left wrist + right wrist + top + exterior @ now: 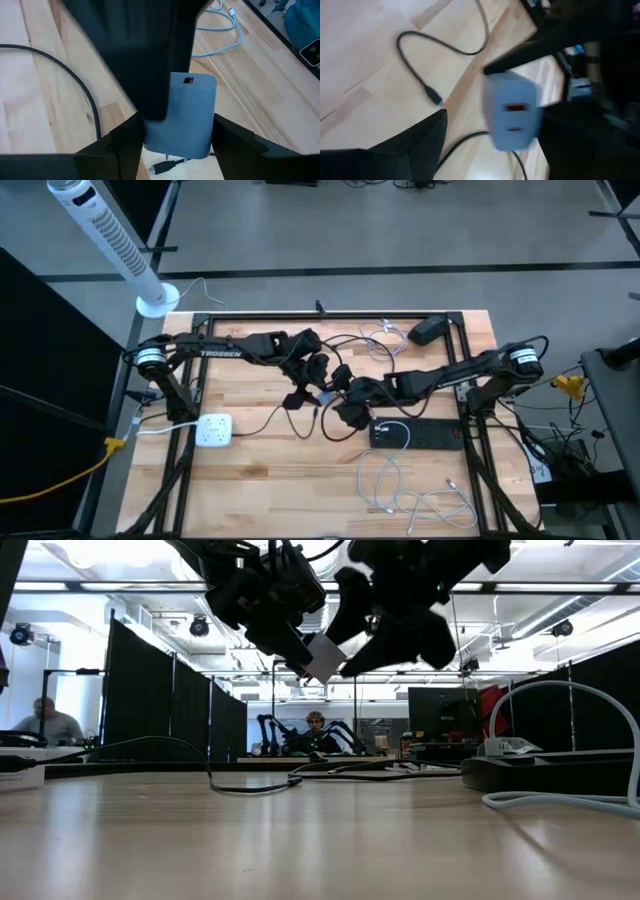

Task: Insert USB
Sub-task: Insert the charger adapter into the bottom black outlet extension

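Both arms meet above the middle of the wooden table (260, 470). The left gripper (170, 145) clamps a pale blue charger (182, 112) between its fingers, port face outward, held clear of the tabletop. The right gripper (490, 135) faces the same charger, fingers spread wide; it appears not to touch it. A black cable (420, 70) lies on the table below.

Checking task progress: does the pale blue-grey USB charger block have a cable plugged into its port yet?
Empty. The pale blue-grey USB charger block, held between the left gripper fingers, shows a bare orange-lined port; the black cable's plug lies on the wooden table.
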{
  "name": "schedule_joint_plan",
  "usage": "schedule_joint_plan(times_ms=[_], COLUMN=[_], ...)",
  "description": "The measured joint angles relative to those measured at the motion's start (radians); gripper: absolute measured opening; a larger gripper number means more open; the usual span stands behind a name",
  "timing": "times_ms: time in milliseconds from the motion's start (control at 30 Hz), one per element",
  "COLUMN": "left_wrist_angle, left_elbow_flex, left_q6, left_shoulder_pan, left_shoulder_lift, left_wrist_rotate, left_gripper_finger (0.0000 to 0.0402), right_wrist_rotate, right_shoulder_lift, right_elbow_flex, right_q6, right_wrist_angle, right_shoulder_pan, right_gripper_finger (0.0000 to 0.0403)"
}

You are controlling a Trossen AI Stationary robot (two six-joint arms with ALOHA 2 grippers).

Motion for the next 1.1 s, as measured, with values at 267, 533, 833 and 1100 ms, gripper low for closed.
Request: schedule_joint_plan(times_ms=[267, 533, 833, 1100], left_wrist_angle=[0.0, -0.001, 0.016, 0.074], left_elbow_flex=[0.0, -0.002, -0.002, -0.009], left_q6=[-0.01, -0.015, -0.028, -0.025], left_shoulder_pan=[0.0, -0.001, -0.001, 0.001], left_shoulder_lift=[0.0, 0.0, 0.0, 0.002], left_wrist_rotate=[0.0, -0.003, -0.015, -0.266], left_gripper_finger=[0.0196, 0.0196, 0.0196, 0.0144], right_wrist_rotate=[0.002, 0.023, 0.044, 0.061], right_shoulder_lift=[0.062, 0.064, 0.047, -0.101], right_elbow_flex=[0.06, 0.075, 0.082, 0.214], right_q6=[0.002, -0.005, 0.047, 0.278], right_wrist_angle=[0.001, -0.005, -0.068, -0.557], right_shoulder_pan=[-0.006, -0.007, -0.009, 0.022], right_gripper_finger=[0.0222, 0.0114, 0.0113, 0.0113])
